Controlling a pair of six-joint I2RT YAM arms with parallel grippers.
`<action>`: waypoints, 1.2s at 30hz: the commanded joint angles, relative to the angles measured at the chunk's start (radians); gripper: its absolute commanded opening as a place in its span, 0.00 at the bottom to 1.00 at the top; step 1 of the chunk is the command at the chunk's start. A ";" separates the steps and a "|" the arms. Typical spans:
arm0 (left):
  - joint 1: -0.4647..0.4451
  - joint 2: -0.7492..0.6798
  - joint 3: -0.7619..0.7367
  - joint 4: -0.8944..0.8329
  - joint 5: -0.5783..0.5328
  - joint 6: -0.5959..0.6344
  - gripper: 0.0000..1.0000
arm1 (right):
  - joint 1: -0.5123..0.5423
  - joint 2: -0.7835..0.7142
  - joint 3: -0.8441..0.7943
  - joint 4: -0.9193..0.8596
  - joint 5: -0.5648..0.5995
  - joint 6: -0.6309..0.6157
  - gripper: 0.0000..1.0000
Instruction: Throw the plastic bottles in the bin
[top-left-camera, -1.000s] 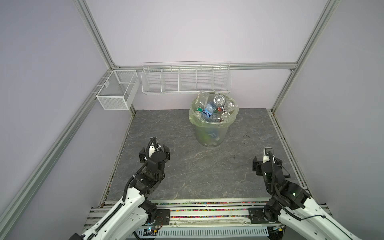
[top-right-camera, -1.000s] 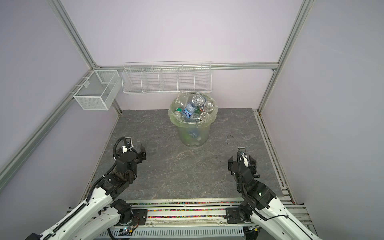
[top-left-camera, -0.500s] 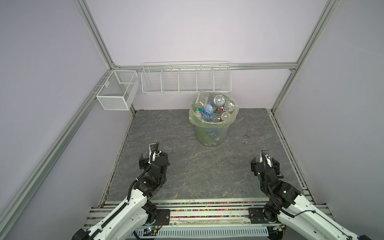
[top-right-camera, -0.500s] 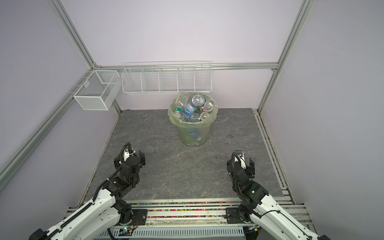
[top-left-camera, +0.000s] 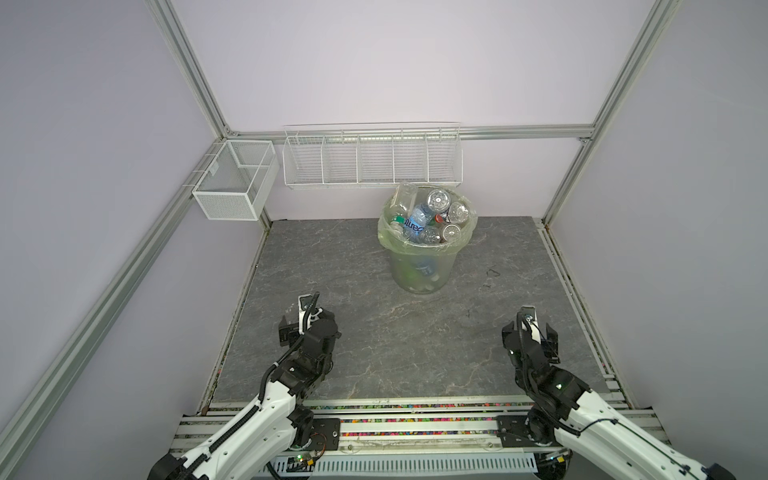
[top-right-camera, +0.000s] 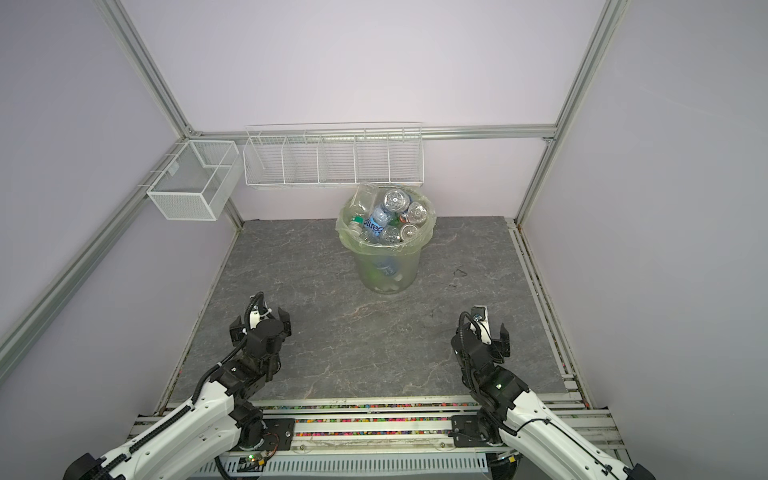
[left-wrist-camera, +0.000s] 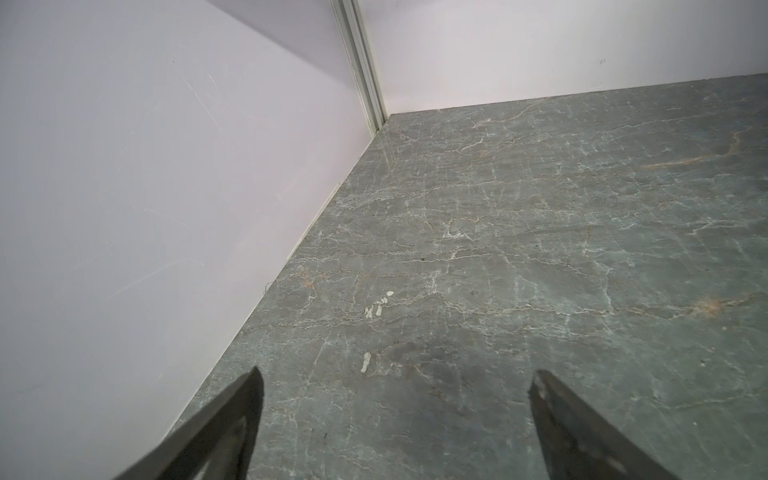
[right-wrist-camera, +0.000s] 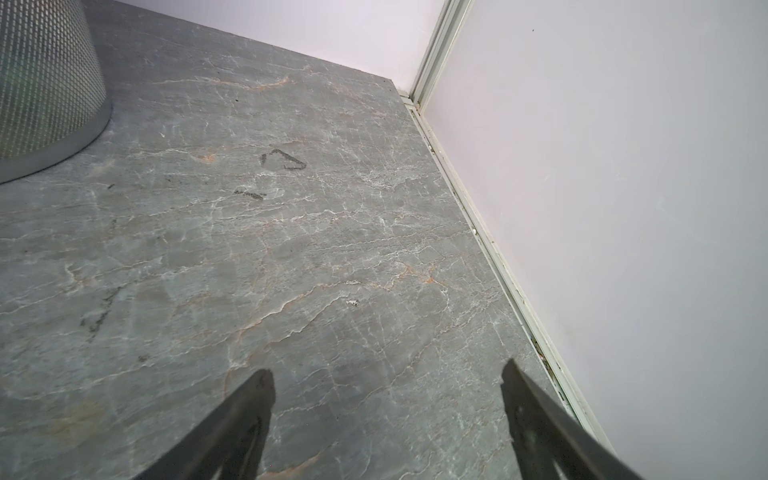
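The bin (top-left-camera: 424, 270) (top-right-camera: 388, 272), a pale green see-through bucket with a light-green bag, stands at the back middle of the grey floor. It is heaped with plastic bottles (top-left-camera: 430, 220) (top-right-camera: 388, 220), clear ones with blue, red and green on them. No bottle lies on the floor in any view. My left gripper (top-left-camera: 307, 322) (top-right-camera: 259, 324) (left-wrist-camera: 397, 376) hovers low near the front left, open and empty. On the front right my right gripper (top-left-camera: 528, 332) (top-right-camera: 482, 332) (right-wrist-camera: 386, 370) is likewise open and empty. The right wrist view shows the bin's base (right-wrist-camera: 41, 83) at its edge.
A long white wire basket (top-left-camera: 372, 158) hangs on the back wall just above the bin. A smaller mesh basket (top-left-camera: 232, 183) hangs at the back left corner. Lilac walls and aluminium posts close in the grey stone floor (top-left-camera: 374, 332) on three sides.
Both arms have drawn back toward the front rail and sunk lower. Both grippers stayed open and empty. The bin and its bottles have not moved.
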 joint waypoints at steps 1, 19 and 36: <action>-0.001 -0.010 -0.011 0.027 -0.018 -0.017 0.99 | -0.016 -0.015 -0.016 0.066 -0.005 -0.017 0.88; 0.037 0.080 -0.032 0.210 -0.061 0.011 0.99 | -0.262 0.043 -0.083 0.380 -0.163 -0.074 0.89; 0.120 0.172 -0.062 0.450 -0.063 0.021 0.99 | -0.403 0.466 -0.070 0.902 -0.319 -0.169 0.88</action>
